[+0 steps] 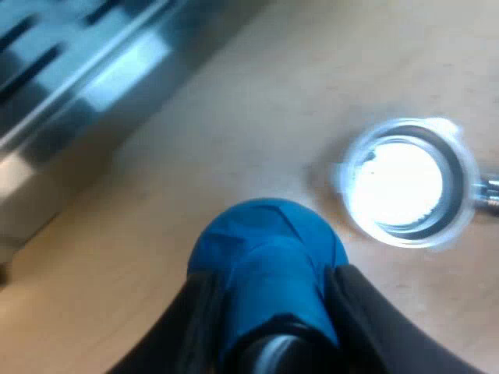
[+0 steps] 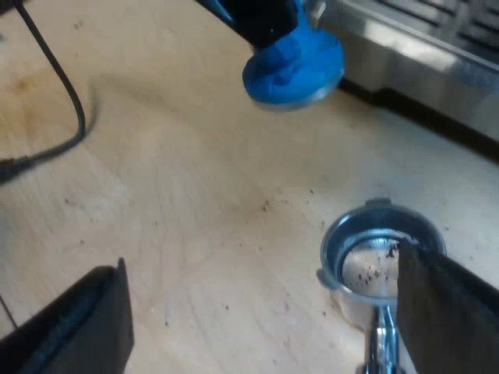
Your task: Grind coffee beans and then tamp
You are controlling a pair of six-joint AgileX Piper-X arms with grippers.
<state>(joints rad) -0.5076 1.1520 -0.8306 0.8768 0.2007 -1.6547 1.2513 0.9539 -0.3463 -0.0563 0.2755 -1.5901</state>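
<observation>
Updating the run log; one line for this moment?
left fingers: shut on blue tamper | right fingers: open, by holder | holder: on table

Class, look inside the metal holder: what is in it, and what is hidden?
Inside the metal holder are a few dark coffee specks on shiny bare metal. A finger of the right claw covers one side, so that part is unseen.

The left tool (image 1: 273, 312) has two smooth black fingers (image 1: 360, 323) with rounded edges; the right tool (image 2: 261, 312) has broad, flat, matte-black fingers (image 2: 78, 323).
</observation>
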